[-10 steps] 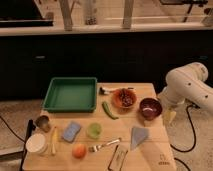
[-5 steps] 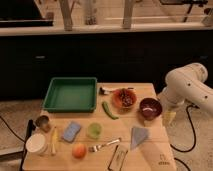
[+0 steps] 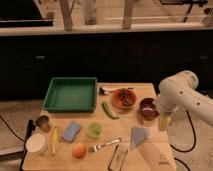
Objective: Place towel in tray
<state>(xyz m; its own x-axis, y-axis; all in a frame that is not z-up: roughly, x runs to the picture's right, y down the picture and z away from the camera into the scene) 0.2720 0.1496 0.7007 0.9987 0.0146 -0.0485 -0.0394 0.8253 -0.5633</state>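
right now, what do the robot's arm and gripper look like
The arm is glossy white, built of thick rounded shells with a bulbous joint. Its gripper, at the right edge of the table beside the maroon bowl, is a small pale yellowish block. A thin dark cable loops behind the arm. A few small dark dots show on the shell.

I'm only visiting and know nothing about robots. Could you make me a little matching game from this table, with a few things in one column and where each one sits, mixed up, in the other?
Things:
1. towel
2. tray
3. gripper
4. blue sponge

Places:
A. back left of the table
B. at the table's right edge, beside the maroon bowl
C. front left, next to the green cup
D. front right, lying flat on the wood

Pairs: 1-D, 2-A, 3-B, 4-C.
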